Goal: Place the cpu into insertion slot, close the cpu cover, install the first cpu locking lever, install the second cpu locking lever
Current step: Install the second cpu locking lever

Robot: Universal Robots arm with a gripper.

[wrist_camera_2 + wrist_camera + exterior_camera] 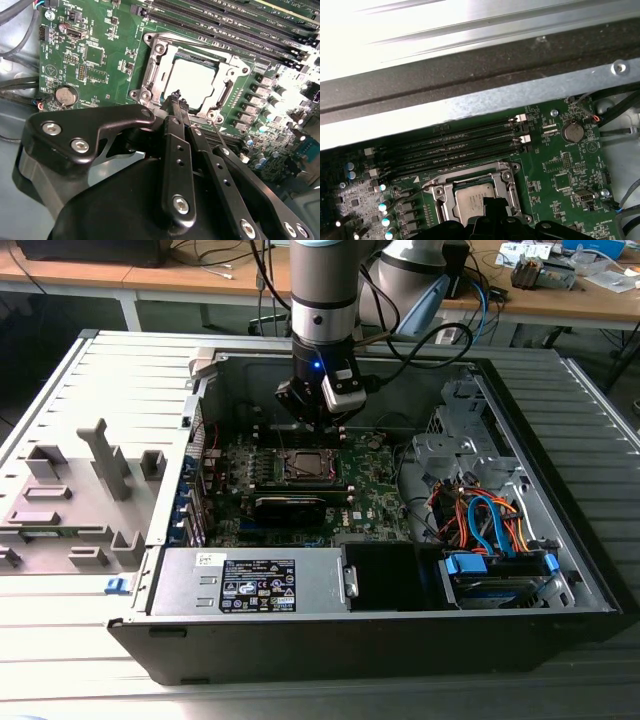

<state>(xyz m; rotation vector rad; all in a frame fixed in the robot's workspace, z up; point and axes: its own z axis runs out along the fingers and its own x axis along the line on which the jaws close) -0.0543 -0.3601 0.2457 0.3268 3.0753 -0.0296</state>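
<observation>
While the long black memory slots and a coin battery are seen crowding the board, the end effector is held just over the cpu cover, fingers pressed together, nothing gripped. The cpu is seated in the insertion slot, partly blocked by the fingers.

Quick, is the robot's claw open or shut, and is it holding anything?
Gripper: shut, holding nothing, its tips right at the cpu cover with the cpu under it.
</observation>
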